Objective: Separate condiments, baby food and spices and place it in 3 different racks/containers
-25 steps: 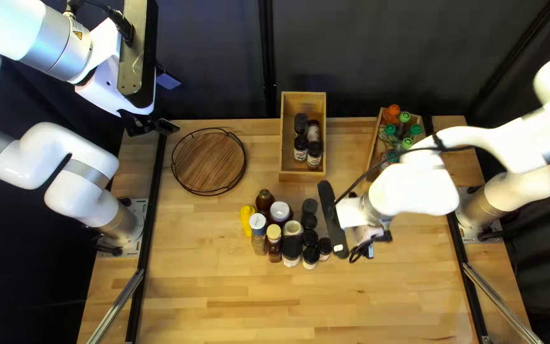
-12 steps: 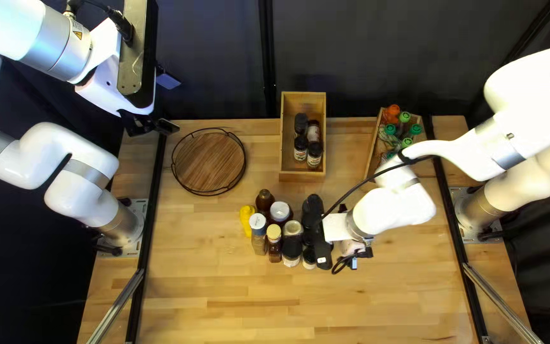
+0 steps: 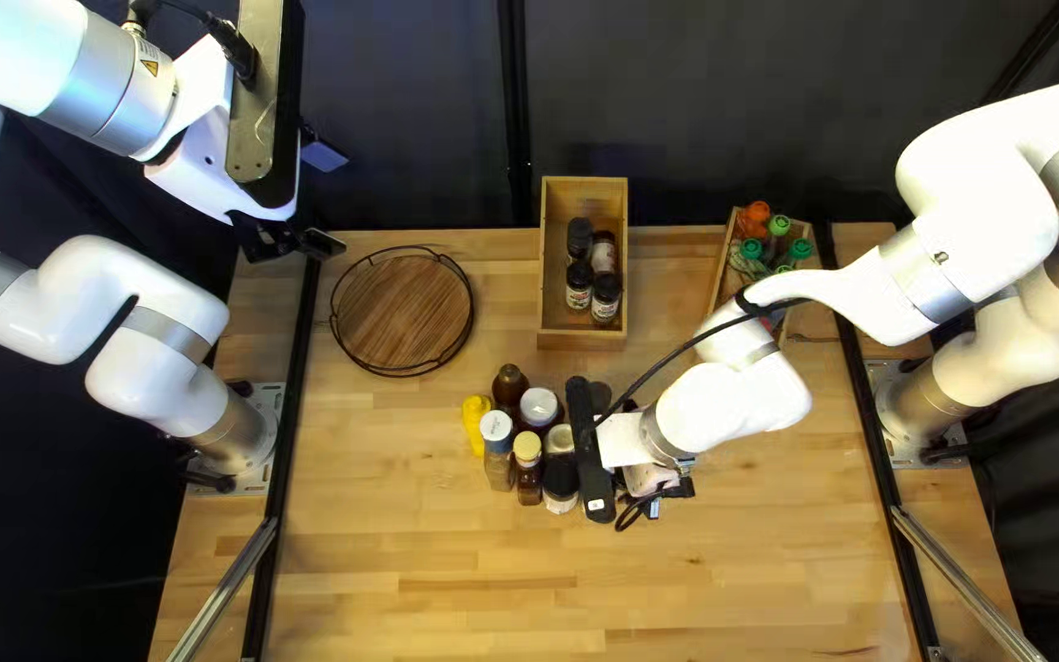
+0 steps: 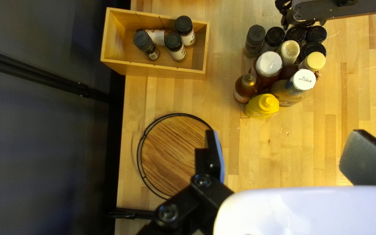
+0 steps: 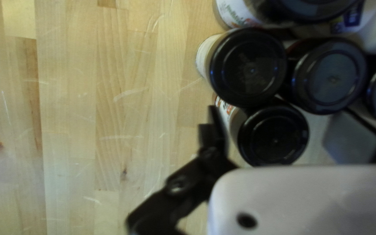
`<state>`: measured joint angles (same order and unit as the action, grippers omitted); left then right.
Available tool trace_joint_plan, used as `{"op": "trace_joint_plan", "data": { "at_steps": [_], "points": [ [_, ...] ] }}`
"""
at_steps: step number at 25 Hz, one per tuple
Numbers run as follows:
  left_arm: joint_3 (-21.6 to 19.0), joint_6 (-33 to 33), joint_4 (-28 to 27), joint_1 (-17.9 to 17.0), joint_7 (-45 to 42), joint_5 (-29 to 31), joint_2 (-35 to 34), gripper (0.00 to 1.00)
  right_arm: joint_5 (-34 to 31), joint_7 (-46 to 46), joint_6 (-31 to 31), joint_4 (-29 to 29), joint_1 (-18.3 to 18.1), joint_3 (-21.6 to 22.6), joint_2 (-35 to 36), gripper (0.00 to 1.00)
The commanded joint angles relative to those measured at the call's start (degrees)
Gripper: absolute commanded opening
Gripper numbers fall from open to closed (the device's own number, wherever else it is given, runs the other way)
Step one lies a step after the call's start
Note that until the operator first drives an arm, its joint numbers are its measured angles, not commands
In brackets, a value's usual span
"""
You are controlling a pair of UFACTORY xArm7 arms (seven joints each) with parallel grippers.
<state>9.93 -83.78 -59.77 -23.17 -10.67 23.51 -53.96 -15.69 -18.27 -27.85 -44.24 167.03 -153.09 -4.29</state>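
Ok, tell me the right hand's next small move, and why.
I'd gently close the right hand on the black-capped jar nearest it. Its fingers stand open on either side of that jar, with bare table showing between the jar and one finger.

Wooden table (image 3: 738, 576): surface scratched | Dark curtain (image 3: 726, 110): beyond far edge | Black strips (image 3: 286, 429): left, right sides | Metal bars (image 3: 223, 592): slanted, near-left, near-right
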Motion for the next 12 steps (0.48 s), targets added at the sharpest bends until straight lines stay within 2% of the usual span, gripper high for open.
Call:
{"op": "trace_joint_plan", "data": {
  "at_steps": [1,3,7,10,12],
  "points": [
    [0.0,0.0,0.0,0.0,0.0,0.0,0.0,1.00,6.7,4.6,-1.9,4.7,0.9,-0.3,8.2,0.00],
    [0.0,0.0,0.0,0.0,0.0,0.0,0.0,1.00,10.7,8.7,-4.3,5.7,1.7,-2.1,12.5,0.00],
    [0.0,0.0,0.0,0.0,0.0,0.0,0.0,1.00,14.6,15.2,-10.0,5.7,2.1,-6.2,19.0,0.00],
    [0.0,0.0,0.0,0.0,0.0,0.0,0.0,1.00,16.9,24.1,-16.1,4.3,1.0,-12.9,24.1,0.00],
    [0.0,0.0,0.0,0.0,0.0,0.0,0.0,1.00,17.1,27.9,-18.6,2.4,-0.1,-15.9,24.7,0.00]
  ]
}}
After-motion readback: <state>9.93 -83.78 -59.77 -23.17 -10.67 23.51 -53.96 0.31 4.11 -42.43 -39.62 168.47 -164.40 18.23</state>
